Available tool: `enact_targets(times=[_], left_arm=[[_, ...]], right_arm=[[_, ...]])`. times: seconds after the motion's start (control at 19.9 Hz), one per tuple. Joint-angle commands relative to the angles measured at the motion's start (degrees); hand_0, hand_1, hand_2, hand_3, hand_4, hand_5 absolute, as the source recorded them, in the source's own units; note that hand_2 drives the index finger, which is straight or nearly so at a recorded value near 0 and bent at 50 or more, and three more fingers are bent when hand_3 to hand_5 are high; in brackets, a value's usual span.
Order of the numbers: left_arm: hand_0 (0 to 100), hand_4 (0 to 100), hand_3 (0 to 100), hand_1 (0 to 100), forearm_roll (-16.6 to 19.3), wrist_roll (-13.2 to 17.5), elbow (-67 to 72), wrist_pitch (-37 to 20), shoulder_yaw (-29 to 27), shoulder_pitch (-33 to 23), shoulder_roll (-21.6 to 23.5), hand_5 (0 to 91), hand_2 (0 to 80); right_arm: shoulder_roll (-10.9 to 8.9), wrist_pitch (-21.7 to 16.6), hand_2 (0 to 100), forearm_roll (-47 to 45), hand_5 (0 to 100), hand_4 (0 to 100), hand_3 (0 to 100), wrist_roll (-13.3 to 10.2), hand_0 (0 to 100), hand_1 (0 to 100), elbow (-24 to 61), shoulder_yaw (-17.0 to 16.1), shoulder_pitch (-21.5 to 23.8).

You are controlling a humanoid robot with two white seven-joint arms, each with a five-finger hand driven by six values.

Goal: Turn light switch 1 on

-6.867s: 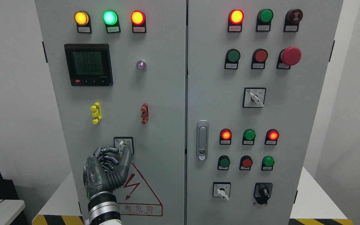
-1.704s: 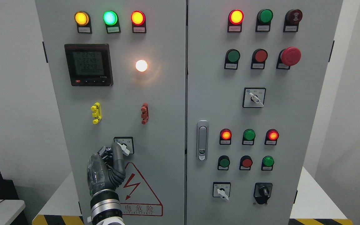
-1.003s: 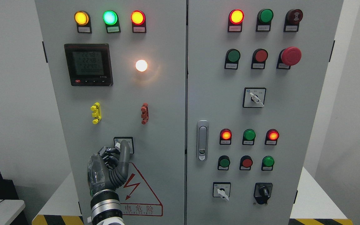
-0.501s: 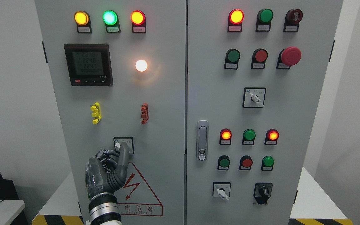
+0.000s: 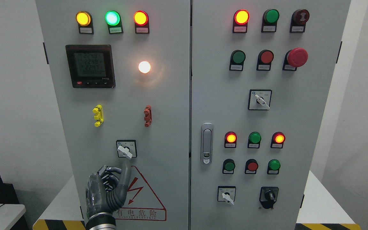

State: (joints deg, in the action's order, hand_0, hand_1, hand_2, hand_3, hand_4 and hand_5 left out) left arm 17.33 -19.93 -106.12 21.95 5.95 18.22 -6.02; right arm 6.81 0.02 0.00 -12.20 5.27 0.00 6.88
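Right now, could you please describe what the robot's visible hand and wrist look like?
The left hand has dark grey, segmented fingers with black jointed links and a glossy, translucent-looking shell over its back. Below it sits a ribbed, silver metallic wrist cuff. No cables or markings are readable.

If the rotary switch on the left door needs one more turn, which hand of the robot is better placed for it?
Left. The left hand sits just below the rotary switch on the left door, fingers curled and holding nothing. The lamp is lit. The right hand is not in view.
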Motion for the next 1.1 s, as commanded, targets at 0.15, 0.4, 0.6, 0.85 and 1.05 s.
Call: enact_targets(times=[0.15, 0.4, 0.6, 0.85, 1.05], left_arm=[[10, 99, 100, 30, 0.08, 11.64, -4.10, -16.99, -14.19, -12.67, 0.58, 87.2, 57.5], [2, 92, 94, 25, -0.36, 20.26, -3.57, -30.28, -27.98, -22.42, 1.10, 57.6, 49.6], [0, 78, 75, 18, -3.52, 28.09, 0.98, -39.50, -39.32, -26.39, 1.28, 46.9, 42.7], [0, 55, 51, 15, -4.85, 33.46, 17.04, -44.79, -49.88, -30.17, 1.98, 30.9, 29.0], [0, 41, 33, 15, -4.76, 34.79, 36.29, -44.98, -54.99, -31.31, 2.33, 25.2, 13.7]], right_arm=[[0.05, -0.02, 0, 0.26, 0, 0, 0, -0.02, 12, 39, 0.00, 1.32, -0.02], [0.05, -0.02, 0, 0.26, 0, 0, 0, -0.02, 12, 39, 0.00, 1.32, 0.06], [-0.04, -0.02, 0, 0.26, 0, 0, 0, -0.02, 12, 39, 0.00, 1.32, 0.06], [0.05, -0.02, 0, 0.26, 0, 0, 0, -0.02, 12, 39, 0.00, 1.32, 0.06], [0.05, -0.02, 0, 0.26, 0, 0, 0, -0.02, 12, 39, 0.00, 1.32, 0.06]])
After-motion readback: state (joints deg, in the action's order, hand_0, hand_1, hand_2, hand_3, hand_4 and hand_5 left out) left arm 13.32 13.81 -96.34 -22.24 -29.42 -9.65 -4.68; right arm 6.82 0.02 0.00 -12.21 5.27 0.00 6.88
